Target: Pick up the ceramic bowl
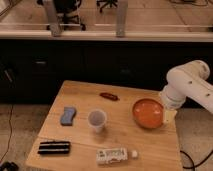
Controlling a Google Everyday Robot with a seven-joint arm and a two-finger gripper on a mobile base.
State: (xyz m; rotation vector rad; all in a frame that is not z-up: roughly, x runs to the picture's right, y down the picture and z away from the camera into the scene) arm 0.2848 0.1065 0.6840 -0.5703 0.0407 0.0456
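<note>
The ceramic bowl [147, 112], round and shallow with a glossy orange inside and a darker outside, sits upright on the right side of the wooden table [80, 92]. My gripper [168, 115] hangs from the white arm [189, 82] that comes in from the right. In the picture its tip partly overlaps the bowl's right rim. I cannot tell whether it touches the bowl.
A small translucent white cup [97, 120] stands left of the bowl. A blue sponge [68, 115], a dark reddish-brown item [108, 96], a black flat item [54, 147] and a white packet [113, 156] lie on the table. A dark counter stands behind.
</note>
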